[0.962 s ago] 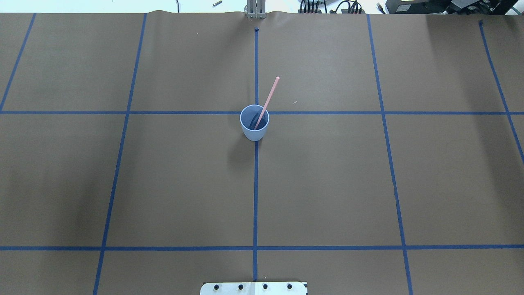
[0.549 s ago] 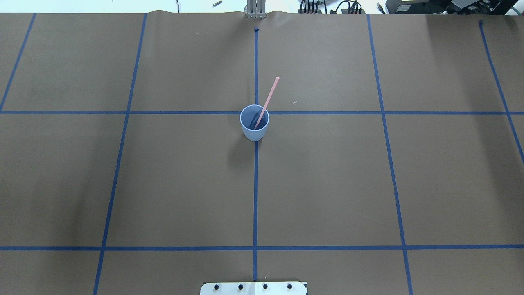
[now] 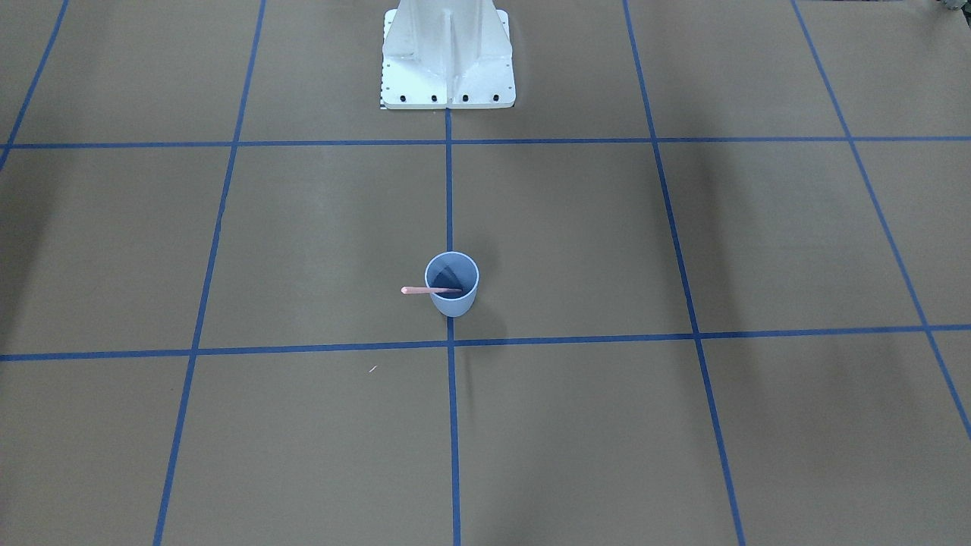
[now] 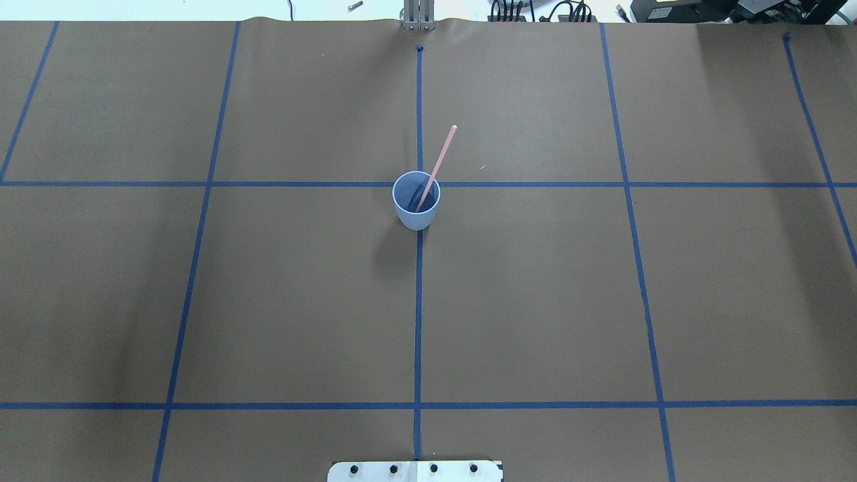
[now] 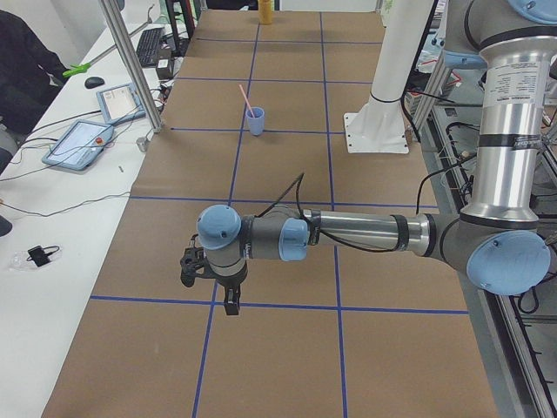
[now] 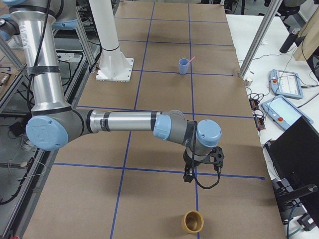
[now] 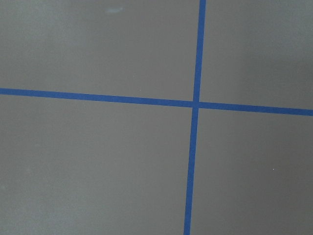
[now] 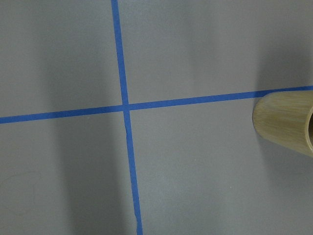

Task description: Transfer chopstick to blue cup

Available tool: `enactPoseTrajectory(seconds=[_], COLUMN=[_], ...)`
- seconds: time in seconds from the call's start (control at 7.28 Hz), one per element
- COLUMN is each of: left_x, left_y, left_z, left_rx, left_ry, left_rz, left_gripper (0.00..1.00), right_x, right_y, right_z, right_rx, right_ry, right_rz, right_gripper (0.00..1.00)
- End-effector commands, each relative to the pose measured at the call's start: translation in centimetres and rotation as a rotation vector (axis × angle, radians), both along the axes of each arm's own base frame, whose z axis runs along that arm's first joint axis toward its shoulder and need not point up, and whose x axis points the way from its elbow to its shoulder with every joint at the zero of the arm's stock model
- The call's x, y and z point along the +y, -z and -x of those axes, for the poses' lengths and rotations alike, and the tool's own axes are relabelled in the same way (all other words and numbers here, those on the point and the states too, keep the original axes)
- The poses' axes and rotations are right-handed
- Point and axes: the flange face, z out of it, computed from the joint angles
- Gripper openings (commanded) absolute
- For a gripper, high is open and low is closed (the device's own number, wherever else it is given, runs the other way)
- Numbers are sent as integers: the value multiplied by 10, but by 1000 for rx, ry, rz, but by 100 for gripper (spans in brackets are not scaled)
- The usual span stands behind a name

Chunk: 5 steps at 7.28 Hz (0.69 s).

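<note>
Thin pale pink chopstick (image 4: 438, 157): tip inside small pale blue plastic cup (image 4: 416, 221), mid-way across the tabletop (image 4: 535, 301), leaning on the rim, mostly overhanging. Risk: the overhang or any nudge could tip the light cup. Well apart from it, left hand (image 5: 228, 300) and right hand (image 6: 188, 174); both empty; whether clenched or released cannot be told.

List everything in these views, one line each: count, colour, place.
Table: one, brown cover, blue tape grid.
Blue cup: one, pale blue, upright at the table's centre.
Chopstick: one, pale pink, leaning inside that cup.
Tan cup: one, table's end on the robot's right.
Tablets: two, grey, side bench.
Pedestal: one, white, robot's side.
Left hand: one, black, over bare table; grip unclear.
Right hand: one, black, near the tan cup; grip unclear.
</note>
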Motion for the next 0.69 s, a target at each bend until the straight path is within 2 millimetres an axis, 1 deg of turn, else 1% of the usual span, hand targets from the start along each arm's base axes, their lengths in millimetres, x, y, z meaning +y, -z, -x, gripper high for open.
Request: enactPoseTrajectory(seconds=[0.0, 0.55], left_x=[0, -2], left_y=[-1, 3], left_z=[0, 0], left_rx=[1, 0], left_ry=[0, -4], left_rz=[1, -13], left_gripper=[98, 98], right_x=[0, -2], right_y=[1, 4], right_z=[0, 0], right_rx=[0, 1], right_ry=[1, 1], right_rz=[-1, -9], right_gripper=[100, 100])
